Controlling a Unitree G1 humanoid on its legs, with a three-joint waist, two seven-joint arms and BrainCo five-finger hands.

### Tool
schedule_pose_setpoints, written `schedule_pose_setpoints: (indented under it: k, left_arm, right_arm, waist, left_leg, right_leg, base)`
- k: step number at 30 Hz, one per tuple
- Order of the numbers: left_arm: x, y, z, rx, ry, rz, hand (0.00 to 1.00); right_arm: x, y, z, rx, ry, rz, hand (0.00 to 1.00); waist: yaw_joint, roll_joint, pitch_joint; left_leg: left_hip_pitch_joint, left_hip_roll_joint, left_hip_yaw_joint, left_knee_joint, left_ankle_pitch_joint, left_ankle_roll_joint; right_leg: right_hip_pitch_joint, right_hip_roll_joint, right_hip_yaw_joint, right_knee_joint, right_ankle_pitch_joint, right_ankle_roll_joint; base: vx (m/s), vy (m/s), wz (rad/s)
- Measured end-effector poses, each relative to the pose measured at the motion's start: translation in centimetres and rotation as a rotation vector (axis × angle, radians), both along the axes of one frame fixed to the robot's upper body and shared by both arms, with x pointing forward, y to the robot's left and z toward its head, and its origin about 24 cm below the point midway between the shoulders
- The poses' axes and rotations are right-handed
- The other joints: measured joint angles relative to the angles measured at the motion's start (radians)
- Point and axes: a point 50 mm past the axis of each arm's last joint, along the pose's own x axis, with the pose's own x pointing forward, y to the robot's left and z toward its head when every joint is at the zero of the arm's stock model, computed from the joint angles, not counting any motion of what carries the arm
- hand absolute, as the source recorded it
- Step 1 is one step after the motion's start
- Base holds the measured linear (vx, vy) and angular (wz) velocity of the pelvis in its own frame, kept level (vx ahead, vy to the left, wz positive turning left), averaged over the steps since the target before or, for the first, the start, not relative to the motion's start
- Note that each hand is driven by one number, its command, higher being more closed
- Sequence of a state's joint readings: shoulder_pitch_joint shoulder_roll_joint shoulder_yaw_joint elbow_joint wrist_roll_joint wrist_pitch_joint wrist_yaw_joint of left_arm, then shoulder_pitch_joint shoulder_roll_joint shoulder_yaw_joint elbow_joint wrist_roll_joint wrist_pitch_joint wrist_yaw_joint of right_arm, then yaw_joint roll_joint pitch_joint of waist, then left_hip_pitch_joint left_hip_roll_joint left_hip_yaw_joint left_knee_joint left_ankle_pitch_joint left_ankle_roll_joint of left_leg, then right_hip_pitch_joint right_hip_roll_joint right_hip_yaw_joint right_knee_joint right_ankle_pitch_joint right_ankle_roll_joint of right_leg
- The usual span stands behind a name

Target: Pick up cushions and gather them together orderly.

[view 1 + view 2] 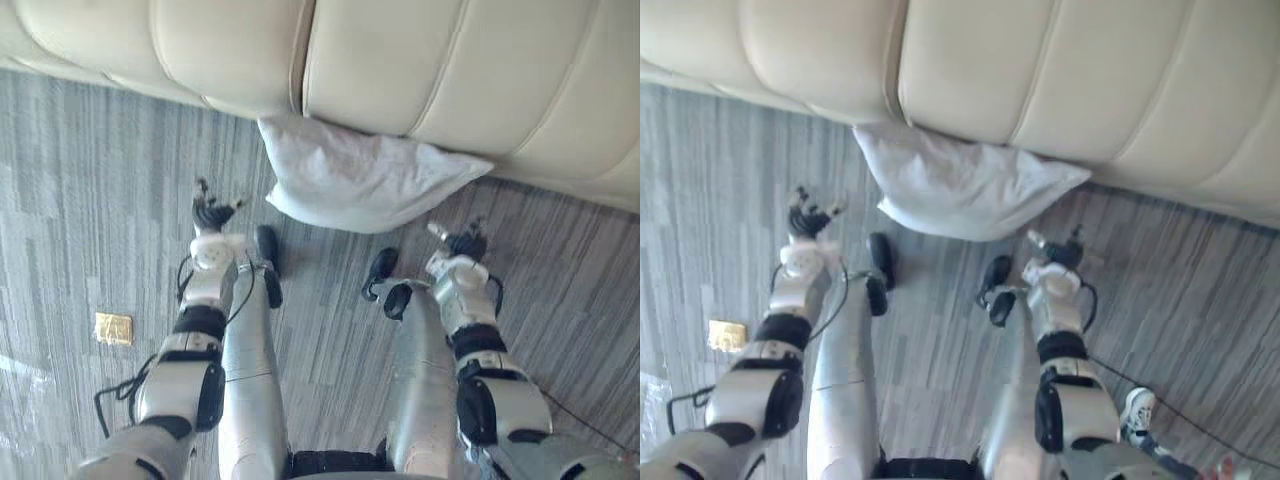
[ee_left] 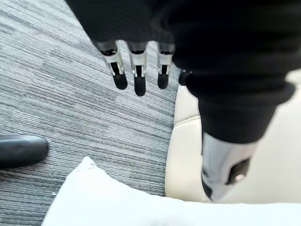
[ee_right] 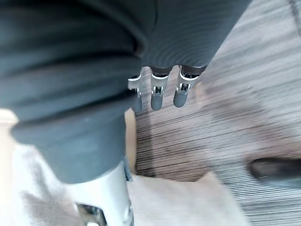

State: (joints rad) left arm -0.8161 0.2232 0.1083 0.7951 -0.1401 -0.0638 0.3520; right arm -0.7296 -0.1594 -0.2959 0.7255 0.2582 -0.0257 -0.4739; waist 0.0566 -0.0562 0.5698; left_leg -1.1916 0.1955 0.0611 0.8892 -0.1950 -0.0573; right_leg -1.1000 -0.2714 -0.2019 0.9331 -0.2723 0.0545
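White cushion (image 1: 365,180) lies on the grey carpet floor (image 1: 80,180), back edge against the cream sofa (image 1: 400,60). Left hand (image 1: 213,213) is near the cushion's left corner, not touching, fingers straight and spread, holding nothing. Right hand (image 1: 458,243) is near its right end, fingers straight, empty. Small gold square (image 1: 113,328) on floor, well apart.

1. Cushion (image 1: 370,180) is showing plain white.
2. Sofa (image 1: 420,60), at 12 o'clock, is showing cream, darker seams running between its panels.
3. Carpet (image 1: 80,170) is showing grey, fine light-and-dark streaks running in blocks.
4. Small square patch (image 1: 113,328), at 8 o'clock on the carpet, is showing golden yellow.
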Motion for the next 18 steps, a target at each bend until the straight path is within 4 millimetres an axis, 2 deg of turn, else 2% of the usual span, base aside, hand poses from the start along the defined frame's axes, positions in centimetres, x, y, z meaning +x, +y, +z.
schedule_pose_setpoints:
  k: [2, 5, 6, 8, 9, 13, 18]
  left_arm:
    - [0.4, -0.5, 1.1, 0.012, -0.027, -0.017, 0.00]
    - [1.1, -1.9, 4.0, 0.035, -0.111, -0.055, 0.00]
    - [1.2, -2.2, 4.4, 0.041, -0.122, -0.059, 0.00]
    - [1.4, -2.9, 5.7, 0.051, -0.155, -0.073, 0.00]
    - [1.5, -3.3, 6.5, 0.061, -0.178, -0.085, 1.00]
    - [1.6, -4.6, 8.6, 0.067, -0.241, -0.102, 1.00]
    - [1.3, -6.0, 10.1, 0.064, -0.306, -0.128, 1.00]
  right_arm:
    - [0.4, -0.2, 1.2, 0.005, -0.036, -0.011, 0.00]
    - [1.2, -0.5, 4.0, 0.001, -0.109, -0.018, 0.00]
    - [1.3, -0.5, 4.3, 0.001, -0.116, -0.020, 0.00]
    - [1.9, 0.2, 6.0, -0.004, -0.156, -0.006, 0.00]
    - [2.1, 0.7, 6.6, -0.013, -0.168, 0.003, 1.00]
    - [2.8, 2.6, 8.8, -0.032, -0.219, 0.040, 1.00]
    - [2.8, 3.7, 8.8, -0.033, -0.221, 0.062, 1.00]
  waist:
    - [0.000, 0.000, 0.000]
    - [-0.002, 0.000, 0.000]
    - [-0.002, 0.000, 0.000]
    - [-0.003, 0.000, 0.000]
    - [-0.002, 0.000, 0.000]
    - [-0.004, 0.000, 0.000]
    - [-0.013, 0.000, 0.000]
  left_leg:
    - [-0.021, -0.001, -0.005, 0.001, 0.004, -0.005]
    - [-0.078, -0.005, -0.019, -0.011, 0.027, -0.008]
    - [-0.085, -0.008, -0.021, -0.015, 0.031, -0.010]
    - [-0.117, -0.012, -0.030, -0.016, 0.043, -0.012]
    - [-0.137, -0.014, -0.034, -0.017, 0.051, -0.013]
    - [-0.173, -0.018, -0.046, -0.025, 0.076, -0.021]
    - [-0.171, -0.024, -0.060, -0.055, 0.104, -0.031]
  right_leg:
    - [-0.021, 0.000, 0.000, 0.007, 0.000, 0.000]
    - [-0.075, 0.003, -0.005, 0.008, -0.002, 0.001]
    - [-0.082, 0.003, -0.004, 0.009, -0.002, 0.000]
    - [-0.116, 0.003, -0.004, 0.022, -0.002, 0.000]
    - [-0.136, 0.002, -0.004, 0.028, -0.003, -0.001]
    - [-0.173, 0.002, -0.011, 0.049, -0.005, -0.005]
    - [-0.176, -0.001, -0.018, 0.057, -0.014, -0.020]
  base:
    - [0.00, 0.000, 0.00]
    - [-0.03, -0.024, 0.06]
    - [-0.05, -0.021, 0.10]
    - [-0.04, -0.013, 0.09]
    - [-0.04, -0.009, 0.08]
    - [-0.05, -0.015, 0.09]
    - [-0.05, -0.024, 0.13]
